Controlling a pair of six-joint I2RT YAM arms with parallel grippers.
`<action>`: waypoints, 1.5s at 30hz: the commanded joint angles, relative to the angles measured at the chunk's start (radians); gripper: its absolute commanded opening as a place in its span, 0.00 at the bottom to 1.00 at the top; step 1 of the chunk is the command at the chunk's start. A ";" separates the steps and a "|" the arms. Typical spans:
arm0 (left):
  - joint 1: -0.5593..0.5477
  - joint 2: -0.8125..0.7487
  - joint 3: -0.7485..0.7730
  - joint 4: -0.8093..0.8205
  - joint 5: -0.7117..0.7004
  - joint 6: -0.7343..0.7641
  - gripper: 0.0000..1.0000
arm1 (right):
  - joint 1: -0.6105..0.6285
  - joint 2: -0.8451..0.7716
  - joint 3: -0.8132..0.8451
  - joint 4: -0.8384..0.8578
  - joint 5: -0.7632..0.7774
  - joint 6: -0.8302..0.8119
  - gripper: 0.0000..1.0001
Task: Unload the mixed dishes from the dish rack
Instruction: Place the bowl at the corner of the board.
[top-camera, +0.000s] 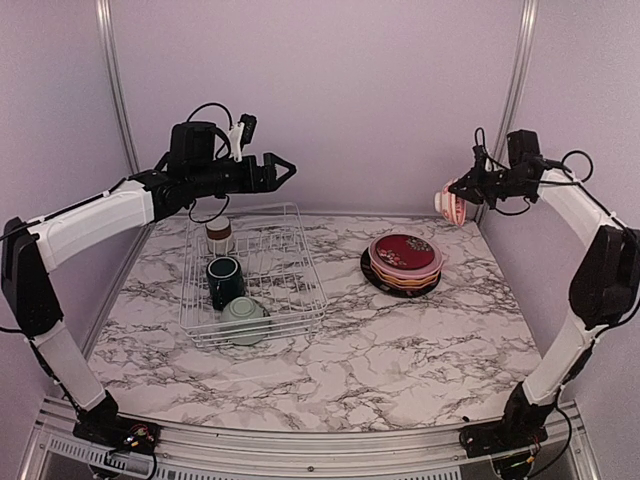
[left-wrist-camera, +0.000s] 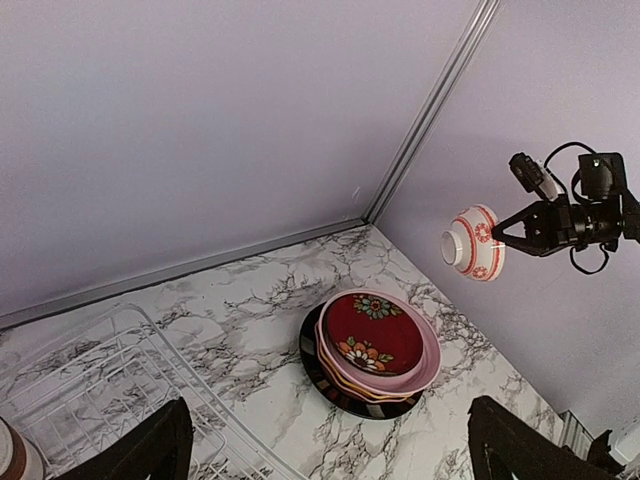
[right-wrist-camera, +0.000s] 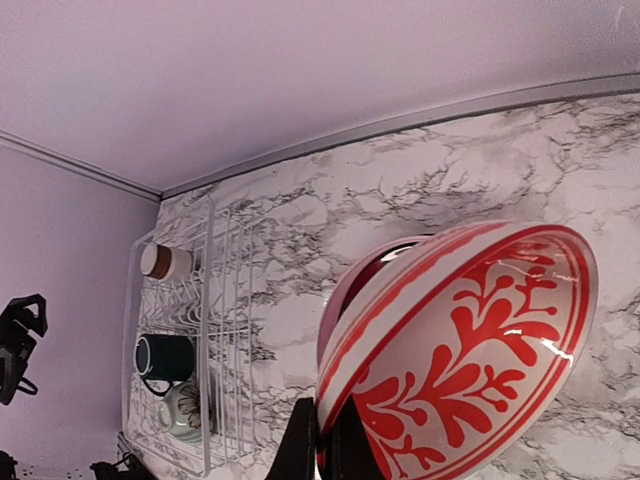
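Note:
The white wire dish rack (top-camera: 290, 262) stands left of centre and holds the white-and-brown cup (top-camera: 218, 236), the dark green mug (top-camera: 224, 279) and the pale green bowl (top-camera: 245, 320). The plates sit stacked on the table, floral red plate (top-camera: 405, 252) on top, black plate (top-camera: 385, 281) at the bottom. My right gripper (top-camera: 463, 190) is shut on the rim of the pink-white floral bowl (top-camera: 451, 205) (right-wrist-camera: 470, 350), held high on its side above the far right corner. My left gripper (top-camera: 288, 168) is open and empty, high above the rack's far edge.
Purple walls close the back and both sides. The rack's upright dividers (top-camera: 268, 245) stand in its middle. In the left wrist view the plate stack (left-wrist-camera: 375, 345) lies below, with the right arm and bowl (left-wrist-camera: 474, 242) beyond.

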 joint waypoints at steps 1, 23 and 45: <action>0.007 0.025 0.041 -0.067 -0.062 -0.013 0.99 | -0.031 0.049 0.125 -0.264 0.261 -0.218 0.00; 0.008 0.035 0.042 -0.303 -0.254 0.007 0.99 | 0.028 0.253 0.034 -0.299 0.655 -0.355 0.00; 0.008 -0.073 -0.096 -0.392 -0.324 0.042 0.99 | 0.106 0.346 0.003 -0.251 0.781 -0.342 0.22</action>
